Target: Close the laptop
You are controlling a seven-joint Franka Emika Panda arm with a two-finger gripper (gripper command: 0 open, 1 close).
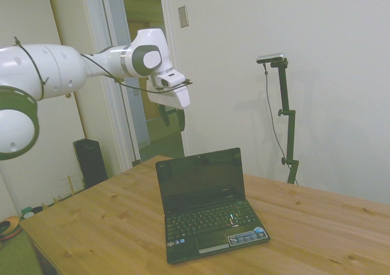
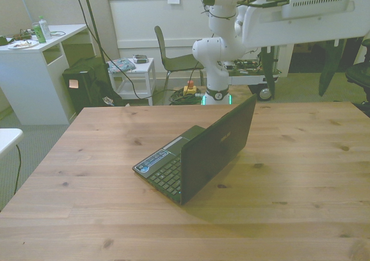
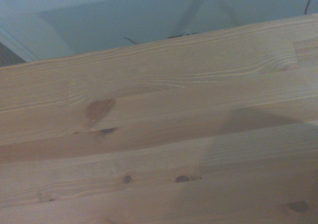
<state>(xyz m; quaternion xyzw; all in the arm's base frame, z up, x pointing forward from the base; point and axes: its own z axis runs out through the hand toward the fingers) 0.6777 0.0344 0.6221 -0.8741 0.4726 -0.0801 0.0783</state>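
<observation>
From the side view I see the laptop (image 1: 207,205) standing open on the worktop (image 1: 91,226), its lid upright and tipped slightly back, the dark screen and keyboard facing this camera and the stickers along the palm rest. It sits near the middle of the worktop, a little toward the near edge. The gripper (image 1: 173,117) hangs high in the air above and behind the lid's top edge, well apart from it, with the white arm (image 1: 73,67) reaching in from the picture's left. The jaws stand parted by a clear gap and have hold of nothing. In the front view I see the laptop's lid from the back, angled, with the keyboard toward the front view's left and the base lying flat around the worktop's middle. Two dark fingers show in the front view's right part, hanging below the wide white hand that fills the top right, above the worktop's far edge. In the wrist view I get only blurred bare planks of the worktop (image 3: 149,149) with a few knots, and pale floor beyond its edge; the laptop is out of this picture.
</observation>
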